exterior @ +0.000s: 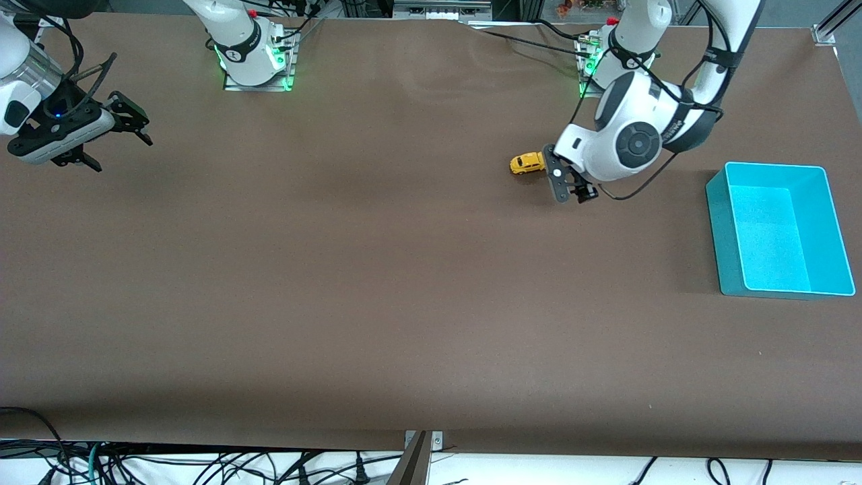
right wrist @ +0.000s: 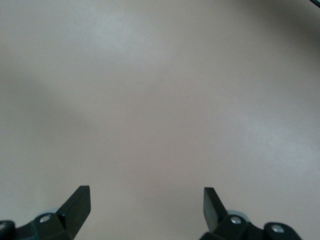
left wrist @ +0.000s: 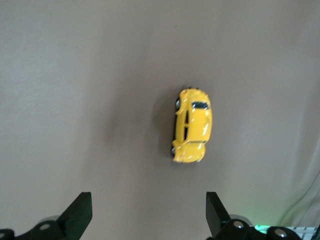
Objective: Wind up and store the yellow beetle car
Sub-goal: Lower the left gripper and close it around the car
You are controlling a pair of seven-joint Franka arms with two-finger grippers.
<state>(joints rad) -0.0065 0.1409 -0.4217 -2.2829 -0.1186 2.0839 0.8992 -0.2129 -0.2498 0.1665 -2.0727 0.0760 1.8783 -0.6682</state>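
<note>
Yellow beetle car [exterior: 526,163] sits on its wheels on the brown counter [exterior: 377,269], just beside the left gripper [exterior: 572,185], toward the right arm's end from it. No contact visible between car and gripper.

Long axis: in the front view it runs roughly along the counter's length, slightly tilted. In the left wrist view the car [left wrist: 192,125] lies lengthwise in line with the gripper's reach, so the jaw gap spans its width. The end with the dark window patch points away from the gripper; can't say for sure which end is the nose.

Left gripper: released, jaws spread wide, nothing between them. It hangs low over the counter next to the car, with the car ahead of the fingertips [left wrist: 80,210], closer to one finger's line than the other.

Right gripper [exterior: 111,131]: also released, empty, over bare counter at the right arm's end, well apart from the car. The right arm waits.

Teal bin [exterior: 832,229] sits at the left arm's end of the counter, well apart from the car, open side up.

Hard to make out: the left arm's wrist body covers most of its gripper in the front view; only one finger and part of the mount show. Car's wheels on one side are hidden in the wrist view. Both wrist views crop the fingers at the frame edge.
</note>
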